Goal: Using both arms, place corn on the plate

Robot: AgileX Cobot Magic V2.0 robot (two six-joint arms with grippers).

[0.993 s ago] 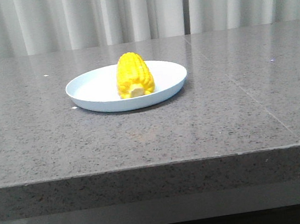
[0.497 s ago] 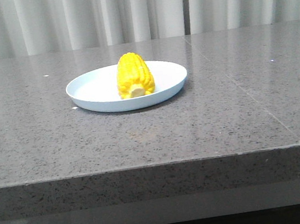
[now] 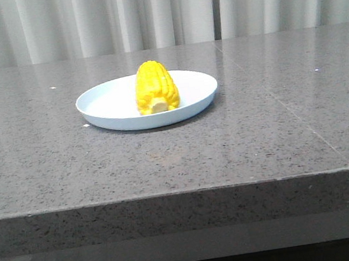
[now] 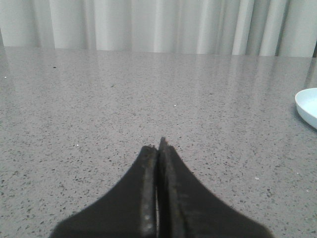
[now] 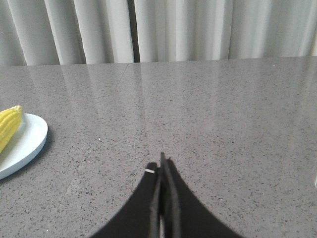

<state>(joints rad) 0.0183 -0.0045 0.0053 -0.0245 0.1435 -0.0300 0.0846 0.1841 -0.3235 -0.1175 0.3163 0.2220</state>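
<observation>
Now I see the corn (image 3: 155,87) lying on the plate (image 3: 106,101), stub end facing me, near the middle of the grey table (image 3: 166,164). My left gripper (image 4: 158,148) is clenched with nothing in it, hovering over bare table. My right gripper (image 5: 163,163) is likewise pressed together, empty, well apart from the plate.

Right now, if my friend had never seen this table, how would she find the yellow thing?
Look at the wide grey speckled stone table in front of the pale curtains. On it sits one round, shallow, pale blue-white plate. The bright yellow corn cob lies on that plate, pale stub end toward the camera; it is the only yellow thing there.
</observation>
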